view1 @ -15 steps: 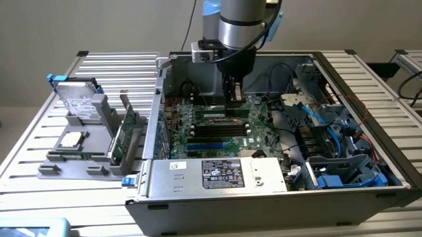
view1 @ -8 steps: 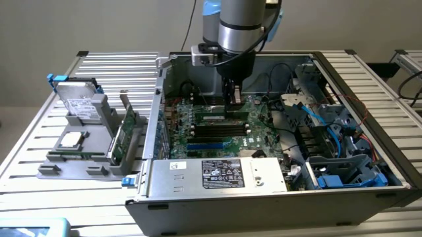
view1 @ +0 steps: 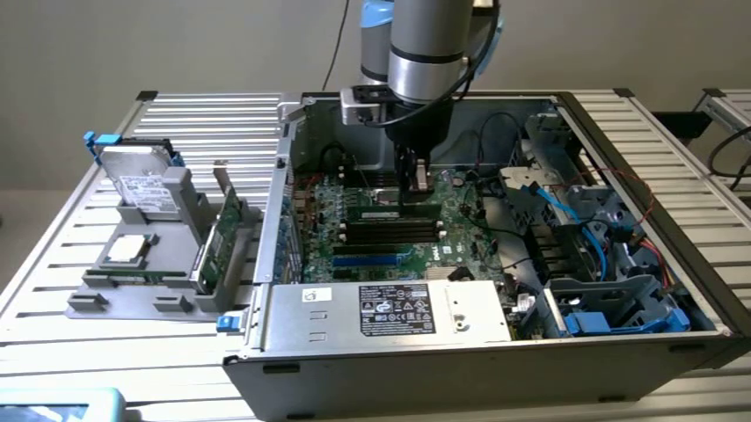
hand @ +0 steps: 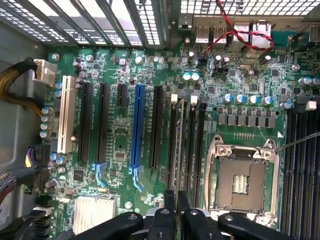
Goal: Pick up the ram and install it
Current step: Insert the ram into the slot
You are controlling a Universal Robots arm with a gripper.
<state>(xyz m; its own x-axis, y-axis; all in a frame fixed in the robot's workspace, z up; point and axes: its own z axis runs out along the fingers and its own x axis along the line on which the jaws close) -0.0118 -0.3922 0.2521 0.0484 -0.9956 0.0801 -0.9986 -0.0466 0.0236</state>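
The ram (hand: 179, 145) is seen edge-on in the wrist view as a thin pale strip running along the black memory slots (hand: 192, 145), between two of them. Its near end sits between the dark fingers (hand: 170, 202) of my gripper (hand: 177, 197), which is shut on it. In the exterior view, the gripper (view1: 411, 198) reaches straight down into the open computer case (view1: 639, 132). The green ram (view1: 396, 214) lies level just under the fingertips, at the memory slots (view1: 388, 233) in front of the processor socket on the motherboard (view1: 323, 255). I cannot tell how deep it sits in the slot.
An open processor socket (hand: 240, 180) lies beside the slots, with blue (hand: 137, 130) and white (hand: 64, 115) expansion slots on the other side. The case holds the power supply (view1: 388, 308) and blue cables (view1: 575, 229). A grey fixture (view1: 153, 281) outside holds a hard drive (view1: 147, 189) and a green card (view1: 217, 246).
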